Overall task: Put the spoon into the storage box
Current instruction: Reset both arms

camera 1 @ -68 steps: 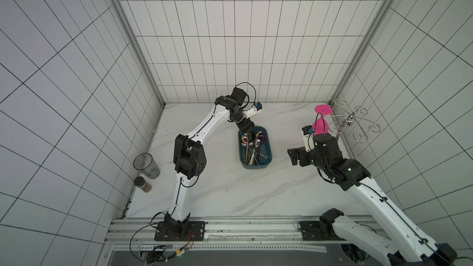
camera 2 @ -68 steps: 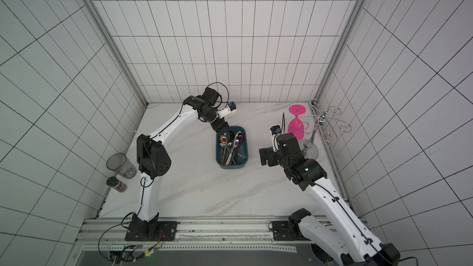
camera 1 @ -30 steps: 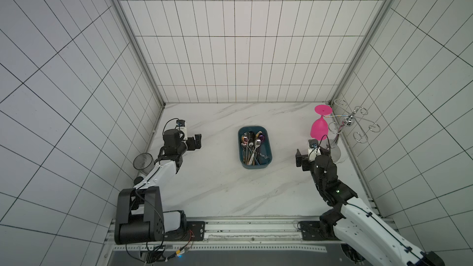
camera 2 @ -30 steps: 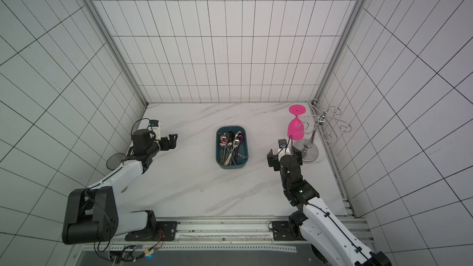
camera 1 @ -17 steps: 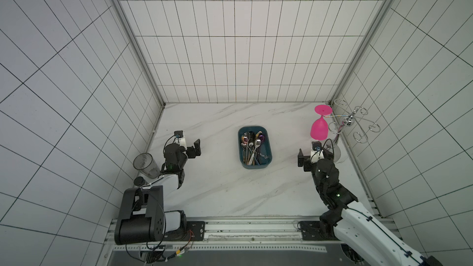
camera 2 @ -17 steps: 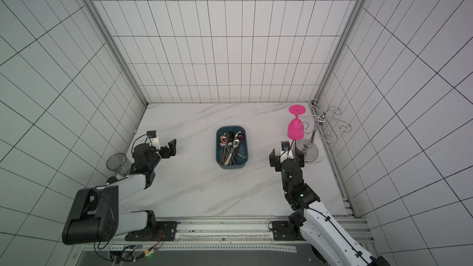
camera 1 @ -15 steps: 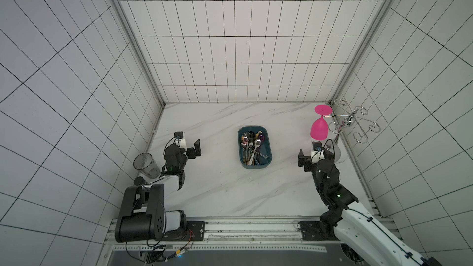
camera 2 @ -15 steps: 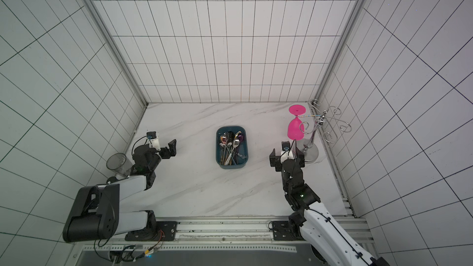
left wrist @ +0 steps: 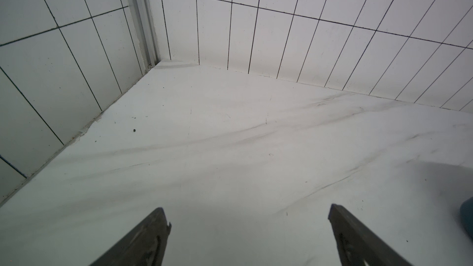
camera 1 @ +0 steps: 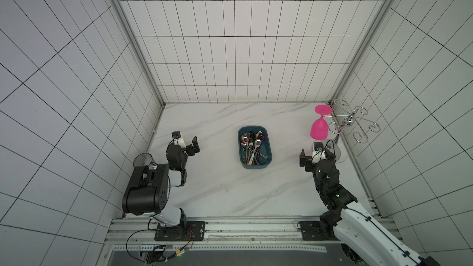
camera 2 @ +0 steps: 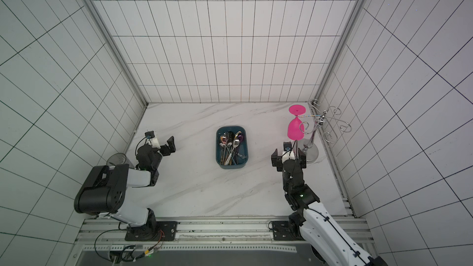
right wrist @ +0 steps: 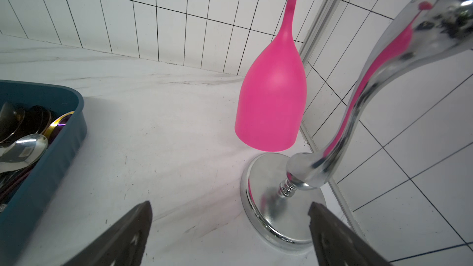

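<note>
Left edge: a dark cup (camera 1: 143, 159) stands against the left wall, just beside your left arm's elbow. Tight there.

Left claw (left wrist: 247, 209): jaws spread wide, nothing between them. It sits over bare table (camera 1: 217, 193) near the left wall and faces the back-left corner. The wrist view shows marble and the walls ahead of it, and a bit of the storage box at the right edge.

Between the left claw and the storage box (camera 1: 256, 173) you have a wide open strip of table, from the back wall to the front rail (camera 1: 230, 229).

The storage box is mid-table, long side running front to back, well apart from every wall. The spoons (camera 1: 252, 144) lie inside it in a pile, bowls toward the back end. I can't tell which one is yours.

Right of the box there is another clear strip, narrower than the left one.

Right claw (right wrist: 230, 205): jaws wide apart, empty, well above the table, facing the back-right corner. The pink goblet (camera 1: 319, 130) hangs upside down from the chrome rack (camera 1: 352, 121), straight ahead of the claw, with its rim clear of the table. The rack's round base sits just ahead of the outer finger; I can't tell if they touch. The rack is hard against the right wall, so there is no room on that side.
</note>
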